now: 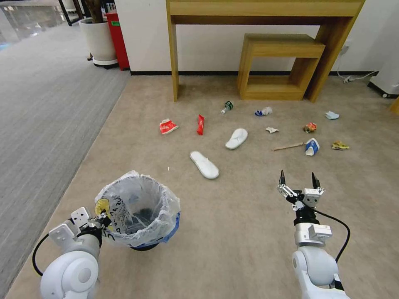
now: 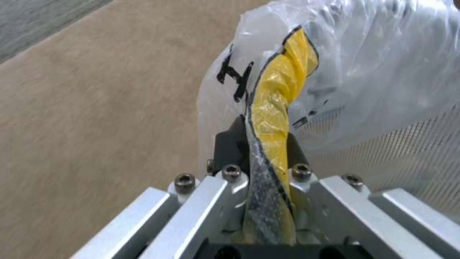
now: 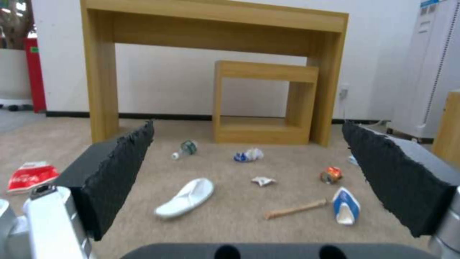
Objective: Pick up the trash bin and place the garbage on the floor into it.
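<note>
Now, step: the bin is picked up, or just about; the trash is not yet picked up, I think.
Left gripper (image 1: 101, 219): it is squeezed tight on the rim of the trash bin (image 1: 137, 211), pinching a yellow bit of the plastic bag (image 2: 280, 118) between its fingers.
Trash bin: it sits low at the robot's left side, over the tan floor (image 1: 232, 232). I cannot tell if it is lifted or touching the carpet.
Right gripper (image 1: 299, 181): its fingers are spread wide apart and hold nothing. It hangs over bare carpet, pointing at the trash ahead.
Garbage: it is all spread out on the floor in front of the wooden table (image 1: 266, 8).
Closest bits: one white slipper (image 1: 204, 164) lies nearest, between the bin and the right gripper but farther out. A second slipper (image 1: 236, 138) lies past it.
Other bits: a red wrapper (image 1: 200, 124), a wooden stick (image 1: 288, 146), and a blue and white cup (image 1: 311, 146) beside it.
Next move needs: I think the right gripper must reach out and down to one piece, likely the near slipper, and close on it. The left one must keep a firm hold so the bin does not tip.
</note>
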You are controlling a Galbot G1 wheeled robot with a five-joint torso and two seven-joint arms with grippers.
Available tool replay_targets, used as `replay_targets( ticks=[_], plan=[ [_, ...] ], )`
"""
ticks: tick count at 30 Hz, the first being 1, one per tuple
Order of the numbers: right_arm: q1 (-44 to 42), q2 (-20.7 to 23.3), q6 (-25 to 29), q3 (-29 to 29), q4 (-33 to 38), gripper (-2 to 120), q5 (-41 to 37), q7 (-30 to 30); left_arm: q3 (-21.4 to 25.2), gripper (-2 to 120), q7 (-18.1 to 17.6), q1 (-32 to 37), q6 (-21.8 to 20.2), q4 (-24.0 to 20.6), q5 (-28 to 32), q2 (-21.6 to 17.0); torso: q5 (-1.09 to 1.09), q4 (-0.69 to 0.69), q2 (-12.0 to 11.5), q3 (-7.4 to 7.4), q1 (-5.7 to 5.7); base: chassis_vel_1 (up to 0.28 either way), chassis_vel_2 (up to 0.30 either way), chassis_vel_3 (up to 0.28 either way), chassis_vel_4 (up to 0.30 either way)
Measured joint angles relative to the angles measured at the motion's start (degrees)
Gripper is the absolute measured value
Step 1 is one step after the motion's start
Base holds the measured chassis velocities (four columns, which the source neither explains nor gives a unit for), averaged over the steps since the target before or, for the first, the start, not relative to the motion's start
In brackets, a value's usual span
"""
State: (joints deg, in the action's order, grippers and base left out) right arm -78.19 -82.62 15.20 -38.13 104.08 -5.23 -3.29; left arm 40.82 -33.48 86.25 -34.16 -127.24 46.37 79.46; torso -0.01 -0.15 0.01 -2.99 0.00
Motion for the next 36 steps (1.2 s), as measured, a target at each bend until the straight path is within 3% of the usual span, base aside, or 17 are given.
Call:
replay_targets(
  ticks=[26,36],
  plan=[
    [-0.2,0.0,1.0,0.3,0.0,100,-0.1,0.2,0.1,3,0.2,0.5,0.3,0.4,-0.8,0.3,0.0,-0.01,0.0,0.0,0.0,-0.178,0.173,0.18,-0.175],
    [0.2,-0.1,1.0,0.5,-0.5,100,-0.2,0.3,0.7,3,0.2,0.2,0.4,1.5,-0.7,-0.5,0.01,0.0,0.0,0.0,0.0,-0.047,0.057,0.06,-0.059]
  ],
)
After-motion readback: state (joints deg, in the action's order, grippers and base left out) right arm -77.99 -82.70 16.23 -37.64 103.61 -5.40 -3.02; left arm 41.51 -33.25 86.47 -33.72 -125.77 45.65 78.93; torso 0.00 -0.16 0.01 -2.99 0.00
